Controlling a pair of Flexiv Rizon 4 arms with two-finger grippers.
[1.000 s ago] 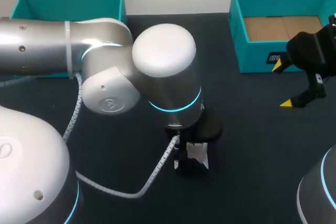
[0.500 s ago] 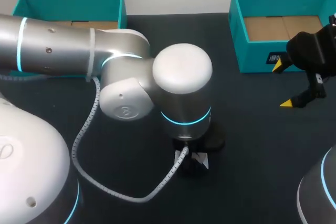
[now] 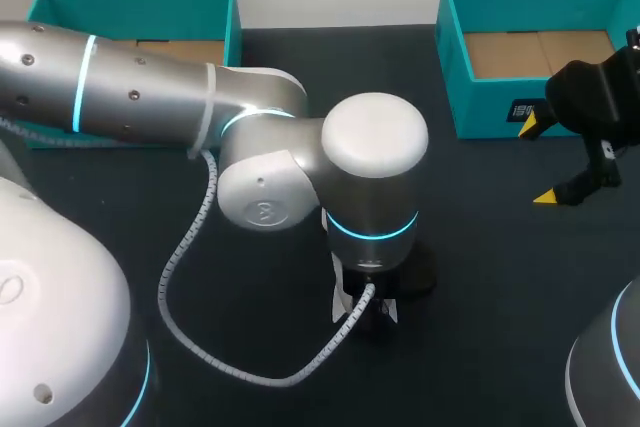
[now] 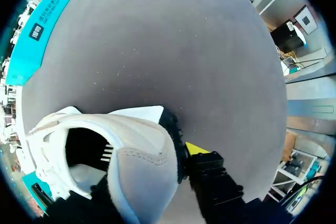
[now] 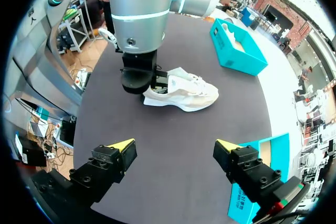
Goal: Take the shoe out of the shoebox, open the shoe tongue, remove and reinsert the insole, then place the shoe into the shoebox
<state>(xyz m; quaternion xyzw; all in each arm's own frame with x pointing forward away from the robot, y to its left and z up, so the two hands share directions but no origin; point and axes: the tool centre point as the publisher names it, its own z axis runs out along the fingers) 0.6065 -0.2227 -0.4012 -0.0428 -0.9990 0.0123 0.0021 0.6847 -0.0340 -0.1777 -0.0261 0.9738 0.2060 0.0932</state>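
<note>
— Cream-white and low-cut: where did the sneaker (image 5: pixel 181 94) lie?
— Out of both boxes, sole down on the black table (image 3: pixel 480 277), near the centre and a touch toward 6 o'clock. From overhead the silver left arm (image 3: pixel 150 107) covered nearly all of it.
— What of the left gripper (image 4: pixel 149 166)?
— It was clamped on the sneaker's heel: one yellow tip pressed against the black heel tab, the other finger on the heel's far side.
— And the right gripper (image 5: pixel 173 145)?
— Its fingers stood wide apart above the table at 3 o'clock, just beside the teal shoebox (image 3: pixel 485 107) at 1 o'clock and well apart from the sneaker. Brown cardboard showed on that box's floor. A second teal box (image 3: pixel 130 9) sat at 11 o'clock.
</note>
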